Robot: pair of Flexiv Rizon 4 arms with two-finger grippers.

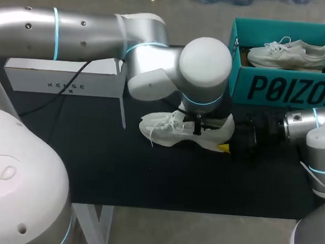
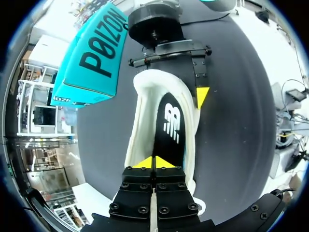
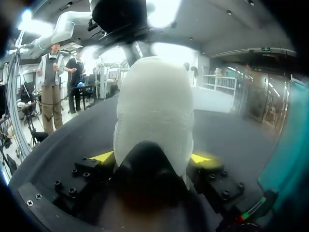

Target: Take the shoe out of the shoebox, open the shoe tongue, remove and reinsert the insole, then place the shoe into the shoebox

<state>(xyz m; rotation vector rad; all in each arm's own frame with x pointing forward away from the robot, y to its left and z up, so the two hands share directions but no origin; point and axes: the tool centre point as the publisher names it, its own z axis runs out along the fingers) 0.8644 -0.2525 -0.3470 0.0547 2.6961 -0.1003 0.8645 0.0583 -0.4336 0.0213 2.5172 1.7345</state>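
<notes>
A white shoe (image 1: 162, 127) lies on the black table (image 1: 93, 162), its heel towards my right arm. My right gripper (image 1: 228, 144) is shut on the heel; in its own view the yellow fingertips (image 3: 104, 157) press the white shoe (image 3: 154, 106) from both sides. My left gripper (image 1: 198, 127) points down into the shoe opening. In the left wrist view its tips (image 2: 154, 163) are shut together above the black insole (image 2: 169, 125), which lies inside the shoe (image 2: 140, 125). My right gripper (image 2: 169, 84) holds the far end.
The teal shoebox (image 1: 287, 89) stands open at the back right with a second white shoe (image 1: 290, 53) in it. A white box (image 1: 65, 76) with a thin flap sits at the back left. Bare black table lies in front of the shoe.
</notes>
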